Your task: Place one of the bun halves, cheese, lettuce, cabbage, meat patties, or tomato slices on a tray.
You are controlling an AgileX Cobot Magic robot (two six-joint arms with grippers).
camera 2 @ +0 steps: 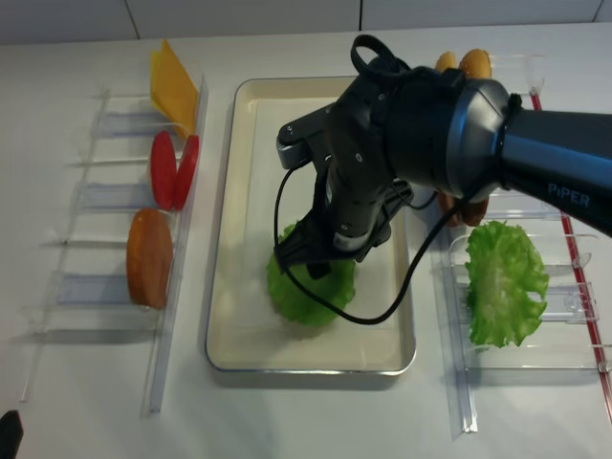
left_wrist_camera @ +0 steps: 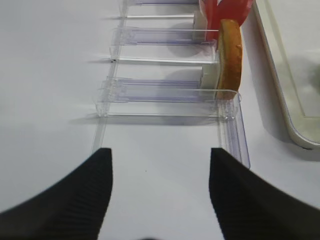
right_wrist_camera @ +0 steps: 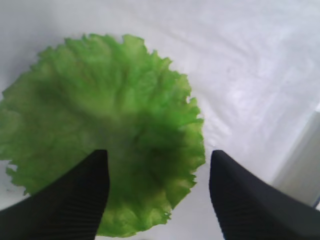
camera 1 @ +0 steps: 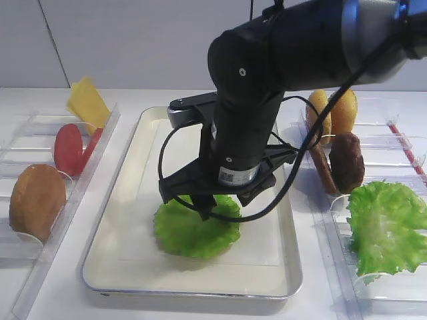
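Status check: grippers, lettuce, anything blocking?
Right gripper open above lettuce, which lies flat on tray. Left gripper open, empty, over table. Nothing blocking.

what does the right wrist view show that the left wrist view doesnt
Only the right wrist: the lettuce lying flat on the tray's white liner, between the open right gripper.
Only the left wrist: clear bins, a bun half standing on edge, tomato slices, and the open, empty left gripper.
Both: the tray and dark fingers at the bottom edge.

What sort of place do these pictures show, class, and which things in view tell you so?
Probably a lab bench set up as a burger-assembly station: a robot arm's right gripper over lettuce on a metal tray, with clear bins holding tomato slices.
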